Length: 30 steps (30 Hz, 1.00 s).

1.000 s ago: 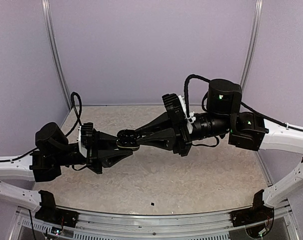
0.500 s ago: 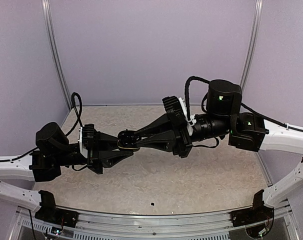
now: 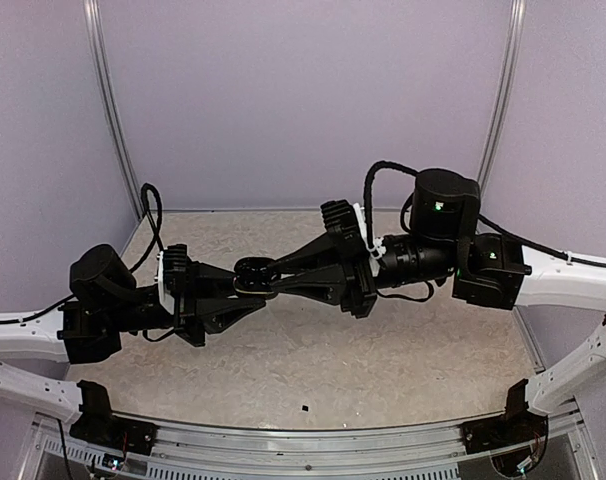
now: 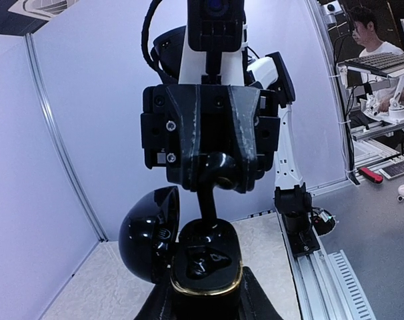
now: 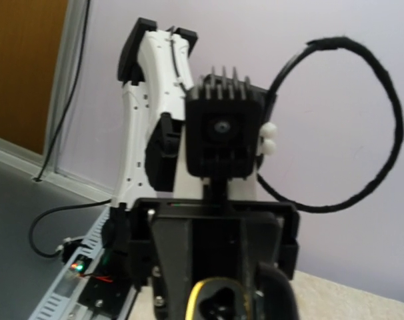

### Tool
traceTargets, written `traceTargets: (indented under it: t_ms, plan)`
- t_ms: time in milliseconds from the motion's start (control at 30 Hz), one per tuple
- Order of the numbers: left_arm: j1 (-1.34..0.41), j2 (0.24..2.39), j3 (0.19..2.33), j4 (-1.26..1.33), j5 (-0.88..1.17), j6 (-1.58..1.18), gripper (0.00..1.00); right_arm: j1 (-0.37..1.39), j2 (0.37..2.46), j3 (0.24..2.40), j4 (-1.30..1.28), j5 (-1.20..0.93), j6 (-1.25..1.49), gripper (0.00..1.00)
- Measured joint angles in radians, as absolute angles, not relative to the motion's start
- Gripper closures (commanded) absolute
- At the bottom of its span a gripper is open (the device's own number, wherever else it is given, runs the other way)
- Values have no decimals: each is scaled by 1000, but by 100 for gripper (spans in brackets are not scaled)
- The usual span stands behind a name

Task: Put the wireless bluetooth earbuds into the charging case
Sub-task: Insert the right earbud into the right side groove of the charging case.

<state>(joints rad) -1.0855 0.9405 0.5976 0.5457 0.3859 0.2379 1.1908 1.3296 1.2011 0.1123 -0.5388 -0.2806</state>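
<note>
My left gripper (image 3: 245,284) is shut on the black charging case (image 3: 253,277) and holds it above the table. In the left wrist view the case (image 4: 205,283) has a gold rim, and its lid (image 4: 149,233) hangs open to the left. My right gripper (image 3: 273,283) is shut on a glossy black earbud, whose thin stem touches the far edge of the case's top. A glossy black shape (image 4: 203,261) lies in the case's cavity; I cannot tell whether it is an earbud. No white earbud shows. The right wrist view shows the gold rim (image 5: 197,300) at the bottom edge.
A tiny black speck (image 3: 305,408) lies on the speckled table (image 3: 383,350) near the front rail. Purple walls enclose the back and sides. Both arms meet over the middle left of the table.
My right arm has barely moved, and the earbud in its fingertips is still at the case's top. The left gripper has held the case still.
</note>
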Motion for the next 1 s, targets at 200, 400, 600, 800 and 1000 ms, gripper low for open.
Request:
traceTargets:
  t_ms: [200, 400, 600, 800, 1000]
  plan:
    - [-1085, 936, 598, 545, 376, 231, 96, 1193, 1330, 1179, 147, -492, -283, 87]
    - [-1085, 932, 598, 543, 363, 228, 97, 1196, 1329, 1163, 178, -467, -285, 85]
    - [-1085, 930, 597, 541, 344, 221, 97, 1196, 1330, 1150, 198, -444, -287, 79]
    - [-1076, 928, 590, 553, 339, 204, 96, 1196, 1330, 1138, 205, -418, -286, 79]
    - [-1066, 929, 588, 558, 339, 187, 96, 1196, 1332, 1137, 211, -389, -268, 81]
